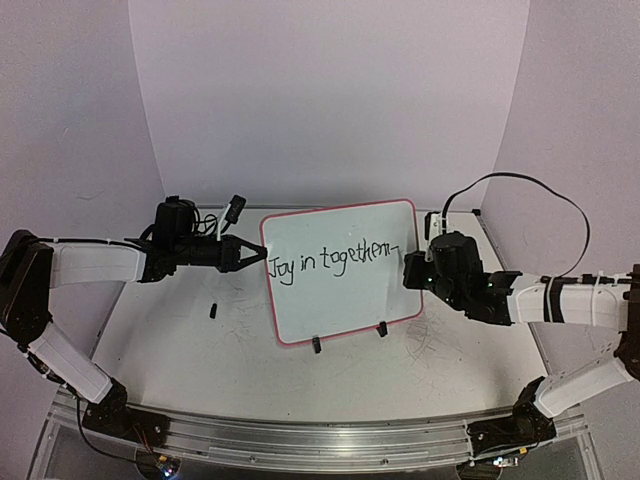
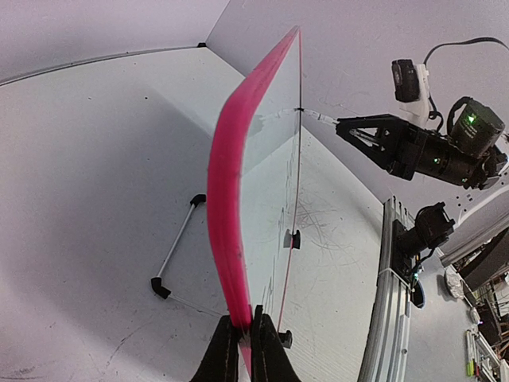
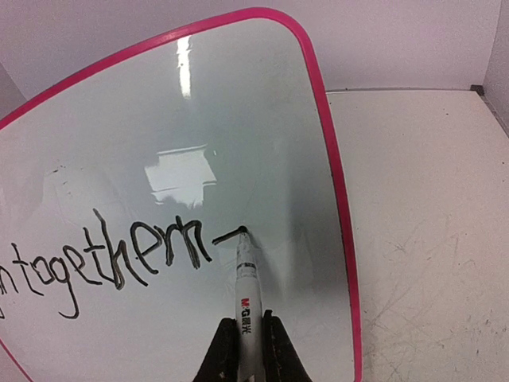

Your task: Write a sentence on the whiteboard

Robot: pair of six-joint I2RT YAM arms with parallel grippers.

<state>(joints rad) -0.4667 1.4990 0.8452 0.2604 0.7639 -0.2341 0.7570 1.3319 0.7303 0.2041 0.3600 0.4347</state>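
Observation:
The whiteboard (image 1: 340, 300) stands upright on two black clip feet in mid-table and reads "Joy in togethern-" in black. My left gripper (image 1: 252, 258) is shut on its left pink rim (image 2: 227, 199). My right gripper (image 1: 412, 270) is shut on a white marker (image 3: 248, 306). The marker's black tip touches the board (image 3: 159, 119) at the end of a short stroke just right of the last letter. In the left wrist view the board is seen edge-on, with the right gripper (image 2: 358, 131) and the marker against its face.
A small black cap (image 1: 213, 310) lies on the table left of the board. The board's thin metal prop stand (image 2: 176, 247) rests on the table behind it. An aluminium rail (image 1: 300, 435) runs along the near edge. Walls close in at the back and sides.

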